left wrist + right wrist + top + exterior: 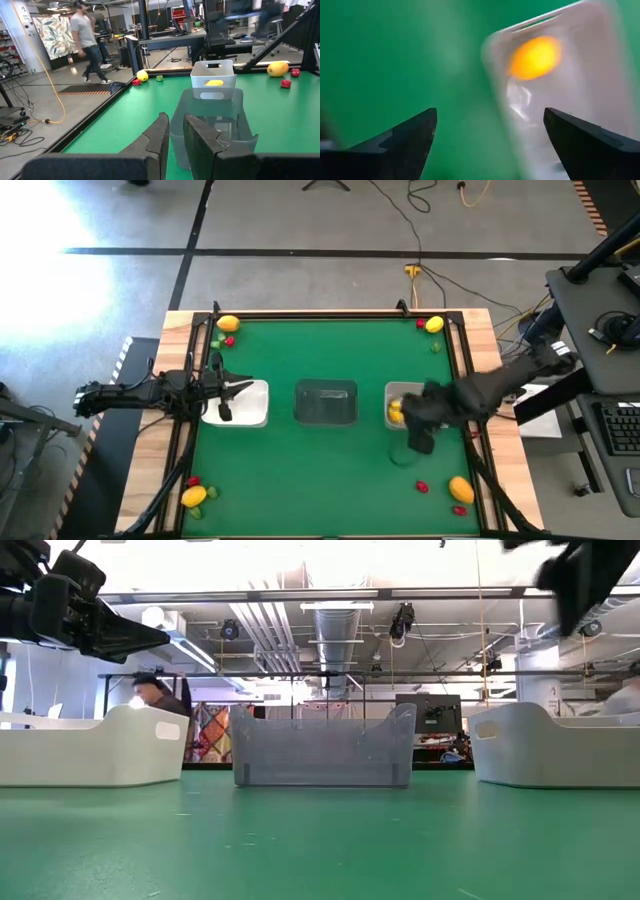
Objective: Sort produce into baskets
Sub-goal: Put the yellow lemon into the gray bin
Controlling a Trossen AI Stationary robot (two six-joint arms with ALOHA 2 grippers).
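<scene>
Now, R gripper (487, 131): fingers spread wide, nothing between; hangs above desk (330, 460) at near edge of pale tray (402, 406).
Pale tray: just ahead of R gripper; one yellow fruit (536, 56) inside.
L gripper (226, 400): fingers nearly pressed together, narrow gap, holding nothing; over white tray (250, 405).
Grey tray (326, 402): between both grippers, mid desk; contents can't tell.
Loose produce: yellow + red/green bits in all four desk corners, well apart from grippers, e.g. orange fruit (461, 488) near R arm's side.
Bkgd: person (89, 37) walking, beyond desk.
</scene>
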